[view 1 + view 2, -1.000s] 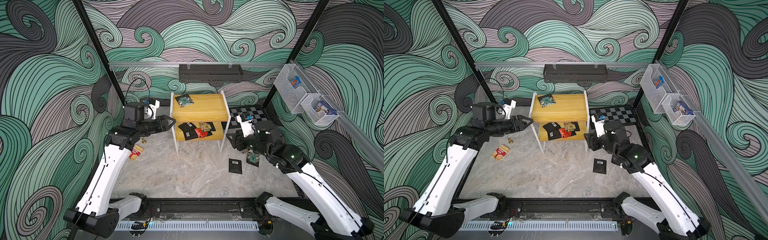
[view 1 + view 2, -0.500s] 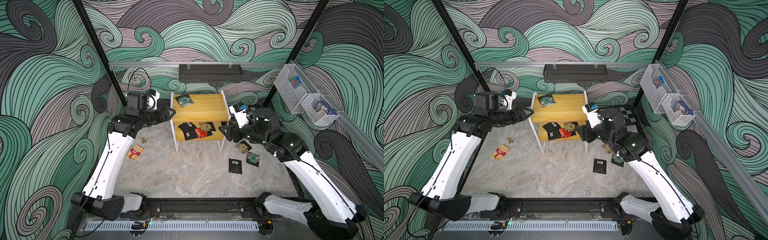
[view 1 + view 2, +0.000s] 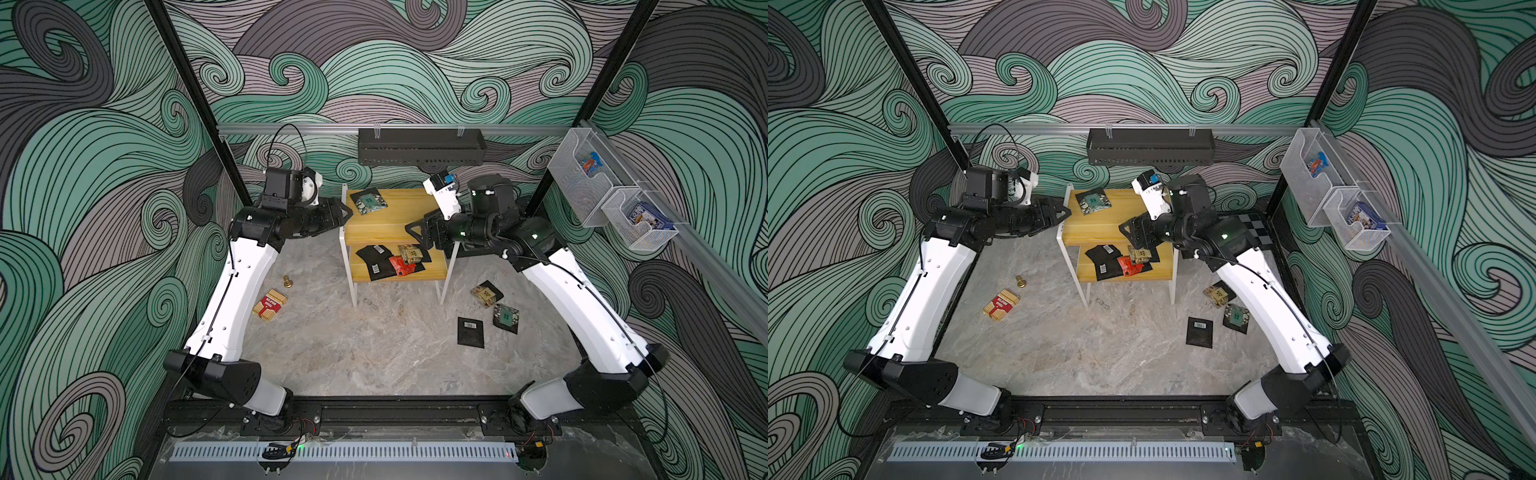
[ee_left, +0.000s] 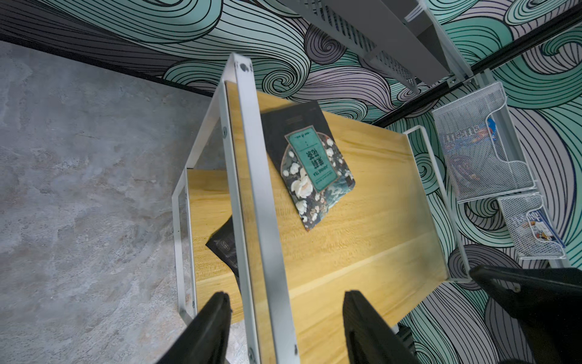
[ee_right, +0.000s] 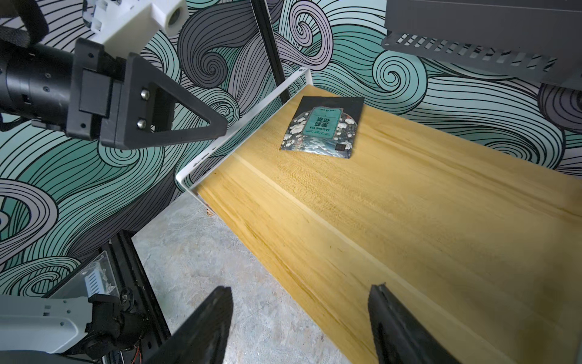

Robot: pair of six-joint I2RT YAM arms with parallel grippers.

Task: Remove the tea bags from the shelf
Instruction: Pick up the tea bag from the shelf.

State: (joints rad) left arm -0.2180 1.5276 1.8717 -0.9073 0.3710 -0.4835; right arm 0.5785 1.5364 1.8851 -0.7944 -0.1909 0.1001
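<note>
While one teal tea bag [image 3: 368,202] lies flat near the back corner of the top board [image 3: 386,226] of the shelf [image 3: 434,272], on the left arm's side, both arms are raised to that level. The left gripper [image 3: 345,212] hangs at the board's edge, jaws apart with nothing between them. In its wrist view the jaws straddle the white frame rail [image 4: 252,189], probably so that it can reach in over the rail toward the sachet. The right gripper [image 3: 415,232] hovers over the opposite front part of the same board, also wide and empty. It is well apart from the teal bag, so I cannot tell which arm is meant to take it.

On the lower board a heap of tea bags [image 3: 392,262], black, red and tan, overlap one another. Three more tea bags [image 3: 484,294] lie scattered on the tabletop [image 3: 374,353] near the shelf's legs on the right arm's side, apparently set down wherever was clear. The task looks under half done. Being thin and flat against the wood, the teal bag may need a low, edge-on pinch
</note>
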